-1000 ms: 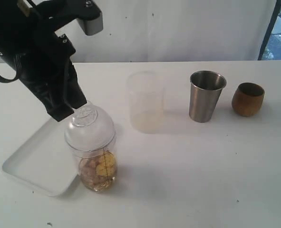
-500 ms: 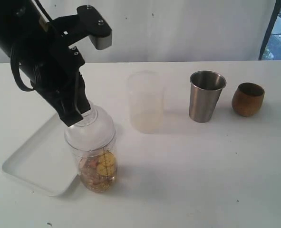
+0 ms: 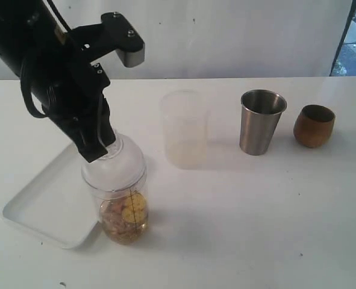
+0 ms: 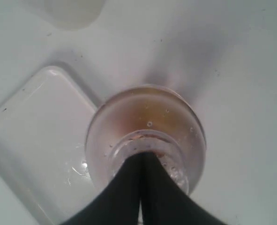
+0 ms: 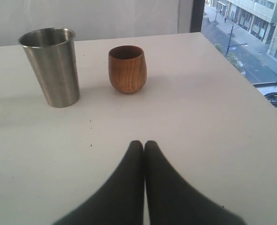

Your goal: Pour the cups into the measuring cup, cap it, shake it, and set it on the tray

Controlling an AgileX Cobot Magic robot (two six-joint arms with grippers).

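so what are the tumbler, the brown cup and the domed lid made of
Tumbler: likely stainless steel, brushed grey with a bright rim.
Brown cup: looks like varnished wood, grain streaks under a gloss; glazed ceramic is possible.
Domed lid: seemingly clear plastic, see-through with soft highlights.

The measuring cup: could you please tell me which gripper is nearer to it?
Left. The left gripper sits on the lid of the measuring cup; the right gripper hangs over the table by the tumbler and brown cup, away from it.

Bright, even daylight; soft shadow beside steel tumbler (image 3: 262, 126); left wrist view reasonably sharp (tray (image 4: 33, 129) rim included).
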